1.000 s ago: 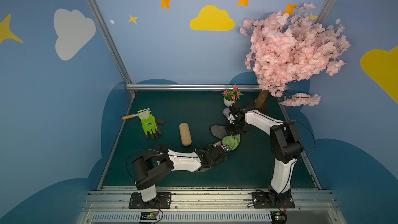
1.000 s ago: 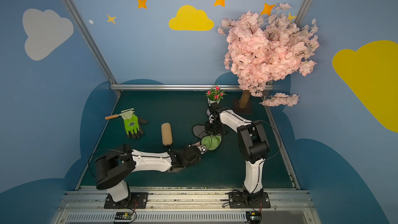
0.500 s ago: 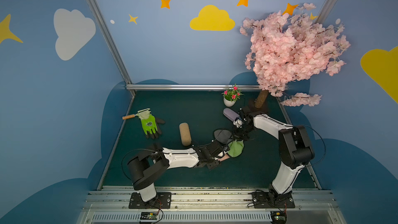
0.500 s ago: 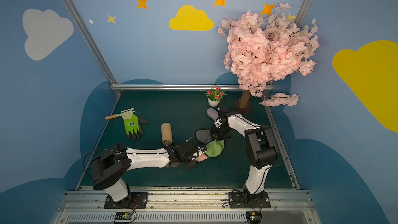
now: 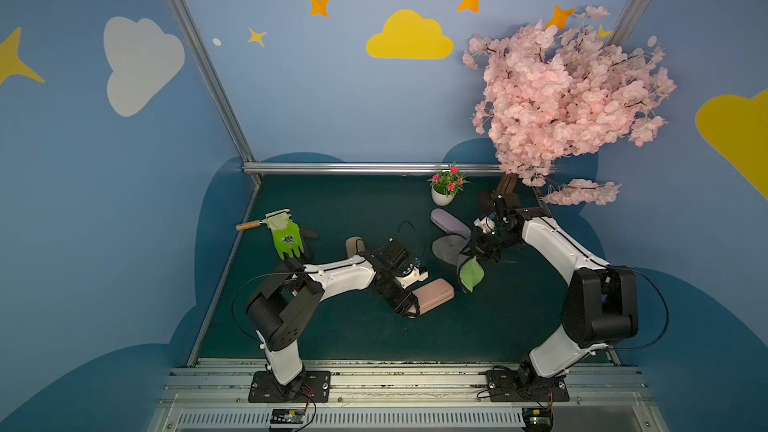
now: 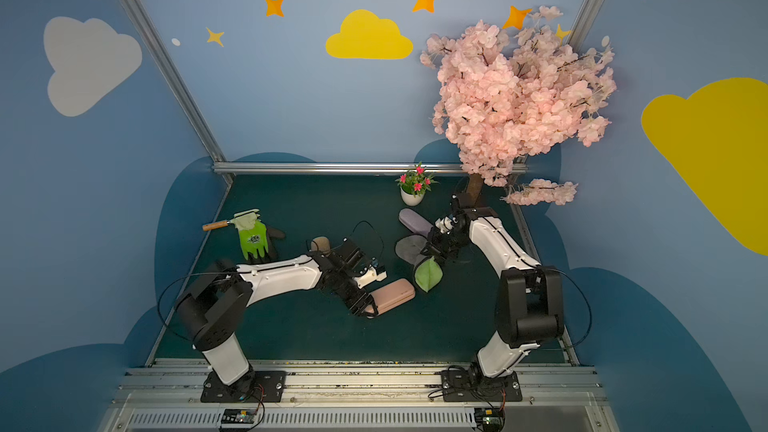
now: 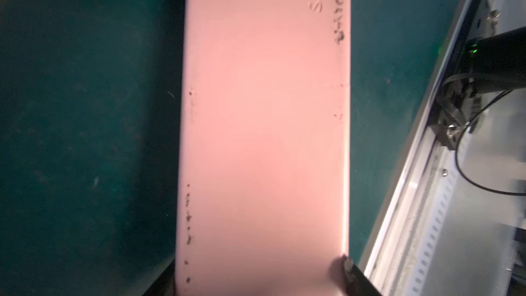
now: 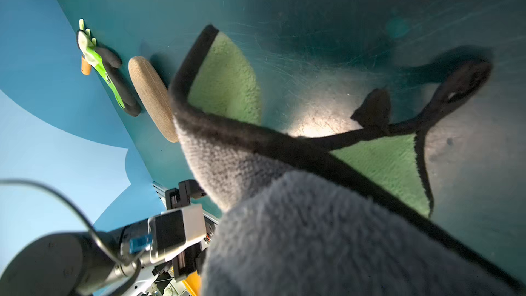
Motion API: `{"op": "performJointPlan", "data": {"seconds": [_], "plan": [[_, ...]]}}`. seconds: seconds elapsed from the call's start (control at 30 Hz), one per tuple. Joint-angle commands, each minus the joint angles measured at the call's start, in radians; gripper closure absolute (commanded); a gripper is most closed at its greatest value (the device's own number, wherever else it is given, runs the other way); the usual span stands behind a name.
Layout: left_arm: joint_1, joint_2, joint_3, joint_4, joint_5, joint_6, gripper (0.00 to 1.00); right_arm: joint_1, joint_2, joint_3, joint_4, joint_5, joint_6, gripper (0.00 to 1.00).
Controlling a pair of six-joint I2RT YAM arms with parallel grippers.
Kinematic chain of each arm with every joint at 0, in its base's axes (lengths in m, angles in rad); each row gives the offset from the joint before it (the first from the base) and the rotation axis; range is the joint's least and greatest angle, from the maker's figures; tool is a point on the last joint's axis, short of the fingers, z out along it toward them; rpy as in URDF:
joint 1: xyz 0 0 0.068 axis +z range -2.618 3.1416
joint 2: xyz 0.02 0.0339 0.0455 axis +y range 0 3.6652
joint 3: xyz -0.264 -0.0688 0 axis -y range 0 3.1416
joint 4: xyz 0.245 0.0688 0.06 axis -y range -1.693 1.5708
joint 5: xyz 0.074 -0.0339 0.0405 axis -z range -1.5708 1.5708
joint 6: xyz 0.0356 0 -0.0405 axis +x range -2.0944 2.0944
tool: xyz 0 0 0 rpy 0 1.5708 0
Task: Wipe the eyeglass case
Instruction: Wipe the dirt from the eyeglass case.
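Now the left gripper (image 5: 409,305), clamped on the pink eyeglass case (image 5: 436,290), has dragged it clear; the right gripper (image 5: 470,251) apparently pinches the dangling cloth (image 5: 471,275), ready to wipe.

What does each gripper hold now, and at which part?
Left gripper: the pink oblong eyeglass case, by one short end. Right gripper: the grey-and-green fluffy cloth, by its upper part.

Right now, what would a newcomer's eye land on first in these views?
The pink blossom tree towering in the far right corner draws the eye first. Next, front centre, the pink eyeglass case clamped at one end by the left gripper, dark specks along its edges. Just to its right, the right gripper dangles a grey-and-green cloth.
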Motion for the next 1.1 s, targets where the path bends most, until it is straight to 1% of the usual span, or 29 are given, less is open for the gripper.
{"op": "performJointPlan", "data": {"seconds": [0.0,0.07,0.17,0.33,0.43,0.5,0.6,0.77,0.87,0.93,1.07], "plan": [[0.032,0.051,0.044,-0.091,0.134,-0.072,0.87,-0.018,-0.033,-0.027,-0.025,0.006,-0.003,1.00],[0.053,0.077,0.064,-0.121,0.150,-0.092,0.87,-0.022,-0.035,-0.038,-0.019,0.009,0.000,1.00],[0.096,0.104,0.064,-0.118,0.180,-0.145,0.92,-0.025,-0.049,-0.052,-0.016,0.044,0.005,1.00],[0.180,0.125,0.003,0.001,0.309,-0.299,0.96,-0.048,-0.058,-0.090,-0.015,0.123,0.024,1.00],[0.190,0.136,-0.020,0.065,0.339,-0.377,0.97,-0.041,-0.044,-0.120,-0.007,0.185,0.059,1.00],[0.194,0.143,-0.025,0.095,0.356,-0.420,0.97,-0.024,-0.028,-0.146,0.025,0.184,0.101,1.00],[0.203,0.159,-0.024,0.093,0.369,-0.437,0.97,0.042,-0.001,-0.150,0.074,0.218,0.178,1.00],[0.243,0.220,-0.038,0.127,0.458,-0.470,0.97,0.151,0.112,-0.124,0.200,0.190,0.336,1.00],[0.246,0.243,-0.030,0.124,0.462,-0.472,0.97,0.217,0.183,-0.120,0.286,0.108,0.417,1.00],[0.245,0.254,-0.026,0.122,0.458,-0.475,0.97,0.275,0.215,-0.095,0.292,0.073,0.423,1.00],[0.247,0.281,-0.018,0.118,0.454,-0.477,0.97,0.358,0.209,-0.071,0.277,0.035,0.404,1.00]]}}
